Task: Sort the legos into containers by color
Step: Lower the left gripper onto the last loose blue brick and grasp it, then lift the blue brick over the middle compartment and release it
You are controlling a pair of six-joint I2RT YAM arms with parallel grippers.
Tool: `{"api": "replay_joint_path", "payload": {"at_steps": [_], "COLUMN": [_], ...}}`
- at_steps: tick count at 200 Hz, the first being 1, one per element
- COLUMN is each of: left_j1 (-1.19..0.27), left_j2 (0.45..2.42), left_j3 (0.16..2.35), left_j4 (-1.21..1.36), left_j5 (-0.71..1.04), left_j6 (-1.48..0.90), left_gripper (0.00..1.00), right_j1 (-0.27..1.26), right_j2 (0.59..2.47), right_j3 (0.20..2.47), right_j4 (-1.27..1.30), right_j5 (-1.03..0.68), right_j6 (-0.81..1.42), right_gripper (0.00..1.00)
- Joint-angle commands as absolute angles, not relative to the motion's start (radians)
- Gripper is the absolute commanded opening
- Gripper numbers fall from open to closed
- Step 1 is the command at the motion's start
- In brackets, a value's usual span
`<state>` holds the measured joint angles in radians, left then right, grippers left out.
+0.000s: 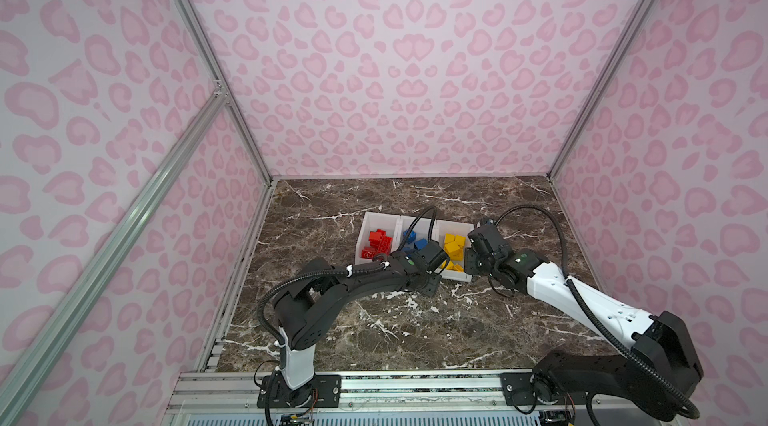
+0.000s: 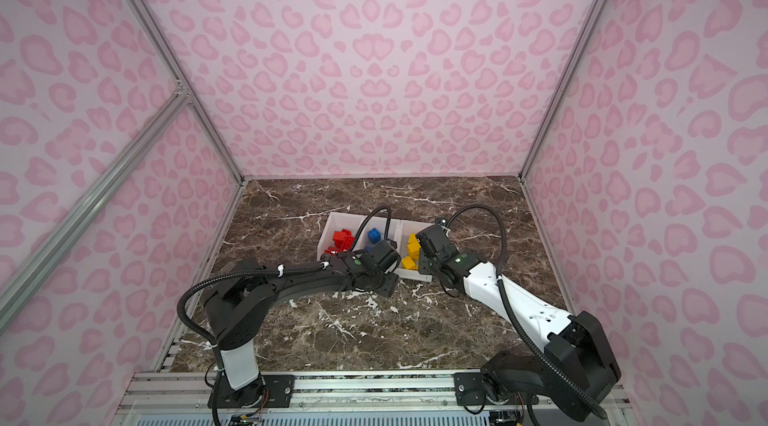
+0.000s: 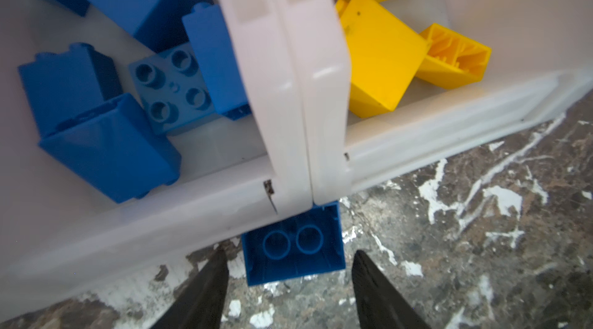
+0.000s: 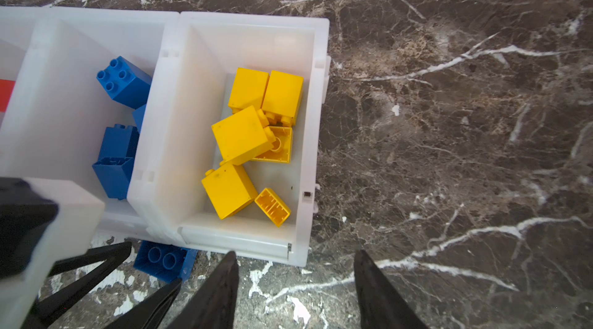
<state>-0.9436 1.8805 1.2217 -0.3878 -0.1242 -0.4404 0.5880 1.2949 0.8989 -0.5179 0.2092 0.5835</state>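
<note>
Three joined white containers stand mid-table. Red legos fill the left one, blue legos the middle, yellow legos the right. One loose blue lego lies on the marble, hollow side showing, against the front wall where the blue and yellow containers meet. My left gripper is open, its fingertips either side of this brick's near end without touching it. My right gripper is open and empty, just in front of the yellow container's front wall. The loose blue lego also shows in the right wrist view.
Dark marble table stretches toward the arm bases and to the right of the containers. The two wrists are close together at the containers' front edge. Pink patterned walls enclose the table on three sides.
</note>
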Motion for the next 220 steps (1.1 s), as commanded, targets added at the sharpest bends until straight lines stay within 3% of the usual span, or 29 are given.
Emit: {"api": "replay_joint_path", "payload": {"at_steps": [1,51,128,220], "left_j1": [-0.944,-0.945,-0.947,-0.976], "left_j2": [1.895,1.922,1.922,1.798], "left_j3": [1.239,1.254,1.242,1.123], "left_j4": [-0.367,-0.366,-0.362,-0.362], "left_j5": [-0.133,-0.133,-0.125,-0.119], "left_j6": [-0.424,-0.419,-0.415,-0.445], "left_gripper": [0.64,0.63,0.51,0.49], "right_j1": [0.586,0.586,0.586,0.586], "right_j2": [1.293,1.292,1.290,1.302], "right_j3": [0.889,0.887,0.884,0.878], "right_j4": [-0.525,-0.527,-0.525,-0.503], "right_j5": [0.219,0.221,0.218,0.212], "right_j6": [0.588,0.588,0.590,0.591], "right_gripper": [0.58,0.59,0.58,0.58]}}
